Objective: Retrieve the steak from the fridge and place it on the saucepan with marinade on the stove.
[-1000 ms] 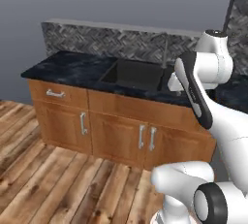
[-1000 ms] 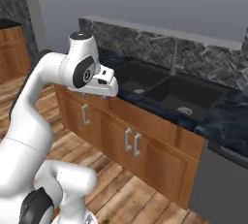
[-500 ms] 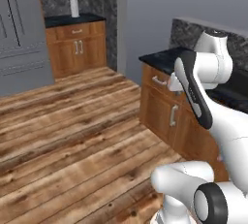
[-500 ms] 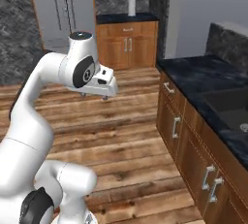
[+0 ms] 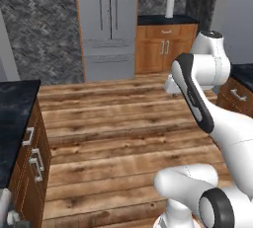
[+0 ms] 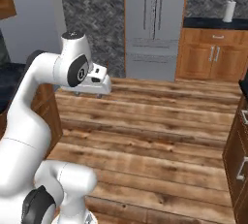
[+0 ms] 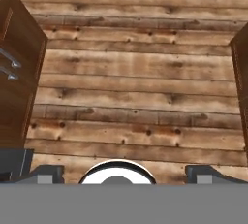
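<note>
Left base view: the camera sat behind and to the left of the white arm, facing forward and down across the brown plank floor [image 5: 113,123] toward the distant tall grey two-door fridge [image 5: 109,24]. Right base view: the camera sat behind and to the right, facing the same fridge [image 6: 155,24] from the other side. Both views shared the floor, the fridge and the wooden cabinet with a dark top [image 5: 165,44] beside it. Hand view: the camera looked straight down at the floor planks [image 7: 135,72] from well above, between brown cabinet fronts [image 7: 17,68] at either edge.
</note>
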Available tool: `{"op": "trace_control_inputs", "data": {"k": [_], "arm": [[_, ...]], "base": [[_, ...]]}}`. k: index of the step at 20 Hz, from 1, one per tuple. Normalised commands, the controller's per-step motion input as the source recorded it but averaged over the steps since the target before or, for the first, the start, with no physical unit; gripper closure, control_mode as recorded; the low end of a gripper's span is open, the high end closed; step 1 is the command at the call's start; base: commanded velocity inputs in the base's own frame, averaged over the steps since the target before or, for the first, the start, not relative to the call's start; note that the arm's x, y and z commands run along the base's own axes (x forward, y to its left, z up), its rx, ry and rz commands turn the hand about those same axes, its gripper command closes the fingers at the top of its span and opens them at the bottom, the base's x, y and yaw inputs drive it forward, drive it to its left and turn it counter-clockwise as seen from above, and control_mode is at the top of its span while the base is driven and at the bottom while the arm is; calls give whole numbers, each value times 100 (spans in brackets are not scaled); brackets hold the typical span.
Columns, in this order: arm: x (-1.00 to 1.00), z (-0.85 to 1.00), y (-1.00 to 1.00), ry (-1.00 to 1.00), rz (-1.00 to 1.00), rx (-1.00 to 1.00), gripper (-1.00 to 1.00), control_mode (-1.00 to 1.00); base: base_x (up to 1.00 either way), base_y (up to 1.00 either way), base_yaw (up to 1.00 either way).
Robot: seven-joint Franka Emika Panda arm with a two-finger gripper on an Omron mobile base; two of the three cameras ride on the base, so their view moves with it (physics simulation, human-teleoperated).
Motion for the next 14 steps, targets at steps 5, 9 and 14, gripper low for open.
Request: {"op": "trace_control_inputs", "data": {"k": [5, 9, 14], "arm": [[0, 0, 0, 0, 0, 0, -100, 100], [0, 0, 0, 0, 0, 0, -100, 100], [0, 0, 0, 0, 0, 0, -100, 100]], "base": [[100, 2, 3], [100, 0, 9], [100, 0, 8]]}}
